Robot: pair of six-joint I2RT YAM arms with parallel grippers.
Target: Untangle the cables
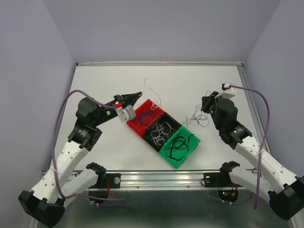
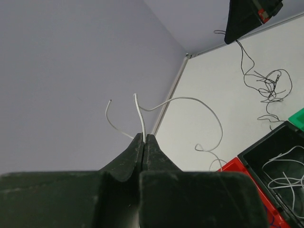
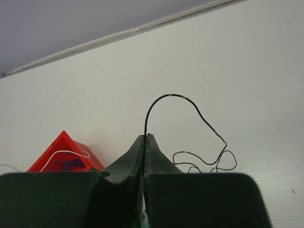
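The cables [image 1: 197, 118] not yet sorted lie as a loose knot of black strands on the table [image 1: 104, 80], toward its right edge, just beside a row of three bins set diagonally at the middle. The red bin [image 1: 135, 126] holds a blue-purple cable [image 1: 147, 116], the black bin [image 1: 173, 122] holds white cables [image 1: 160, 130], and the green bin [image 1: 173, 162] holds black cables [image 1: 179, 145]. The left gripper [image 2: 144, 137], raised beside the red bin, is pinched tight on a white cable [image 2: 190, 99] that arcs down toward the bins. The right gripper [image 3: 145, 137], by the knot, is clamped on a black cable [image 3: 171, 95] looping to the table.
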